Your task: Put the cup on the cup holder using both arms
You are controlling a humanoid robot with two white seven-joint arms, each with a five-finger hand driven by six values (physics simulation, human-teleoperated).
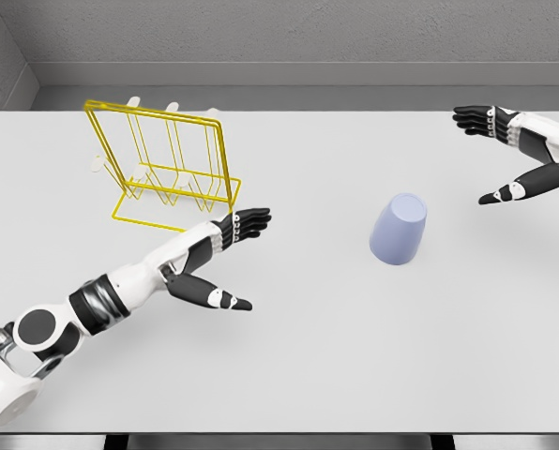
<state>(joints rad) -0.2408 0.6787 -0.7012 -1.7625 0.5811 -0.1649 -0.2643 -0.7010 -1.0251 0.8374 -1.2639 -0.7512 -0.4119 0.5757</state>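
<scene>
Far left: I see the rack (pixel 167 169), yellow wire, upright on the table (pixel 308 356).
Left hand (pixel 219 258): fingers spread wide, empty, just right of the rack.
Cup (pixel 399 230): lilac, mouth down, right of centre, touching neither hand.
Right hand (pixel 514 155): fingers spread, empty, far right.

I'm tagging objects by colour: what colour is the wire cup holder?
Yellow. The cup holder shows clearly in the head view, its only view.

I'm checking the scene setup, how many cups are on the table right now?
1. A single pale lavender-blue cup stands upside down on the white table, right of centre, between the two open hands and right of the yellow wire cup holder. None appears hidden.
</scene>
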